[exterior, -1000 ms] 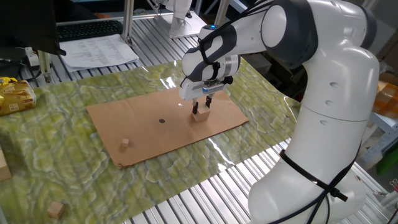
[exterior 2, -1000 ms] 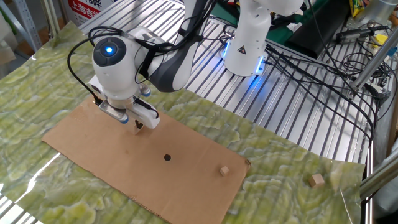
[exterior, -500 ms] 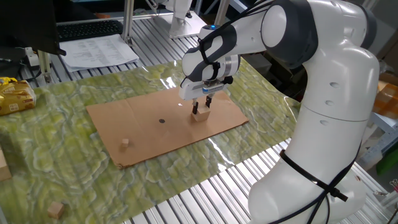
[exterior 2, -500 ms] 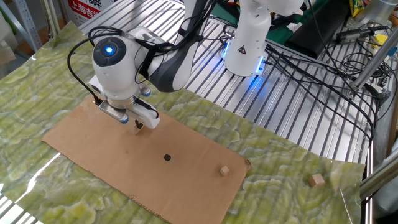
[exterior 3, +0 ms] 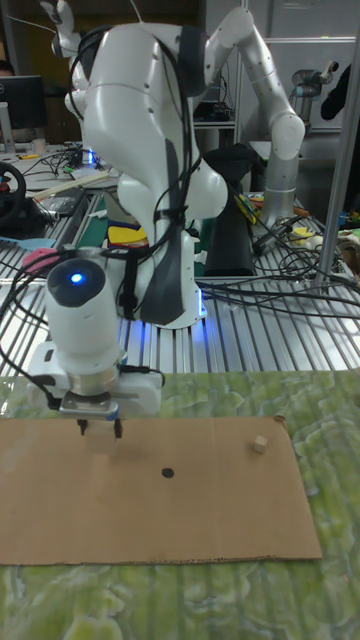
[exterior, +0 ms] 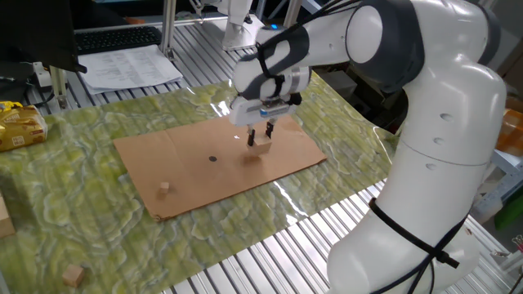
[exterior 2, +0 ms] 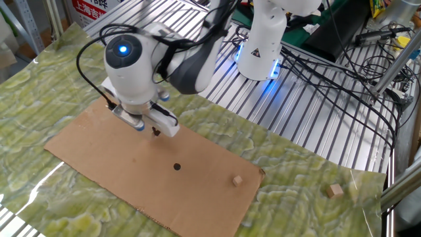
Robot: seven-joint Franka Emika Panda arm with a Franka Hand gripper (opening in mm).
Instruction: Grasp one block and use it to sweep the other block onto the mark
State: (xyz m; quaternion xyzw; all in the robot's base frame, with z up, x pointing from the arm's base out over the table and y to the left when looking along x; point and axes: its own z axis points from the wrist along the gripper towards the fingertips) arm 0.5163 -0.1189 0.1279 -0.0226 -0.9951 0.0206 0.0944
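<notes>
My gripper [exterior: 260, 135] is shut on the largest tan cube [exterior: 261, 147], holding it just above the right part of the brown cardboard [exterior: 180, 175]; a shadow lies under it. In the other fixed view the cube shows between the gripper [exterior 2: 156, 131] fingers. The black mark [exterior: 212, 159] [exterior 2: 176, 166] [exterior 3: 167, 473] sits mid-cardboard, a short way from the gripper [exterior 3: 100, 430]. The tiny cube [exterior: 164, 188] [exterior 2: 237, 180] [exterior 3: 259, 444] rests near the cardboard's end, beyond the mark from the gripper.
A mid-sized tan cube [exterior: 74, 274] [exterior 2: 336, 191] lies off the cardboard on the green marbled cloth [exterior: 73, 188]. A yellow package [exterior: 18, 126] and papers [exterior: 131, 65] sit at the cloth's far side. A second robot base [exterior 2: 262, 46] and cables [exterior 2: 342, 72] stand on the slatted table.
The gripper has lifted the largest cube off the cardboard and carried it a little toward the mark. The tiny cube has not moved.
</notes>
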